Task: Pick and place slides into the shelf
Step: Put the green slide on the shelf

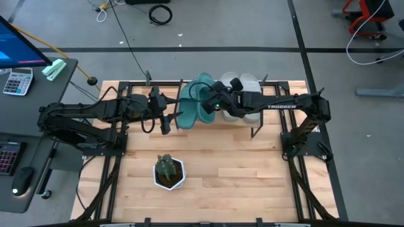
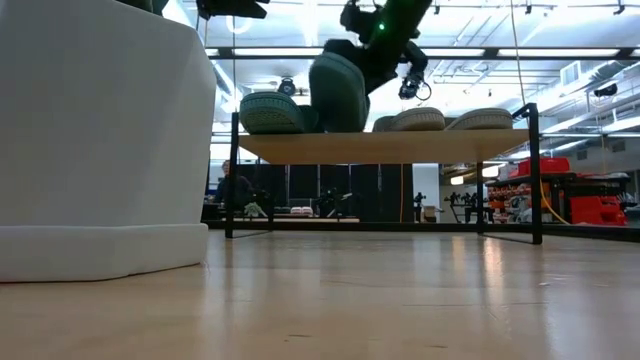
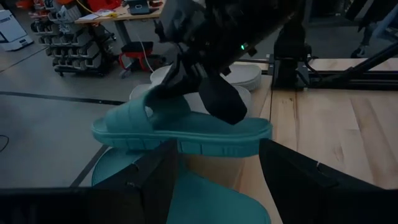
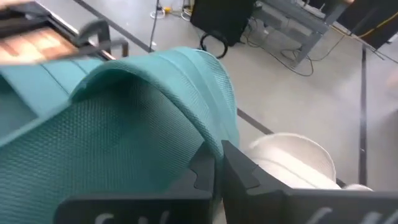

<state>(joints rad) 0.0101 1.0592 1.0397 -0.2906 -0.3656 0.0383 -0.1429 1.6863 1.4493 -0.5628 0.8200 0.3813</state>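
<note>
- High view: the right gripper (image 1: 213,104) reaches over the shelf (image 1: 265,120) at the far side of the table (image 1: 240,183), clamped on a teal slide (image 1: 205,94). A second teal slide (image 1: 187,113) lies on the shelf beside it, and the two white slides (image 1: 247,80) lie on the shelf under the right arm. The left gripper (image 1: 165,120) sits just beside the shelf's left end; its fingers look parted. A potted plant (image 1: 168,171) stands nearer the front of the table.
- Low view: the held teal slide (image 2: 338,92) stands steeply tilted, its lower end on the shelf top (image 2: 380,146). The other teal slide (image 2: 270,112) lies flat to one side, the white slides (image 2: 450,119) flat to the other. The white pot (image 2: 100,140) fills the near side.
- Left wrist view: the left gripper's fingers (image 3: 149,180) are spread, holding nothing, and the right gripper (image 3: 211,93) pinches the strap of the teal slide (image 3: 186,127).
- Right wrist view: the right gripper's fingers (image 4: 239,171) are closed on the ribbed strap of the teal slide (image 4: 124,124); a white slide (image 4: 292,158) lies beyond.
</note>
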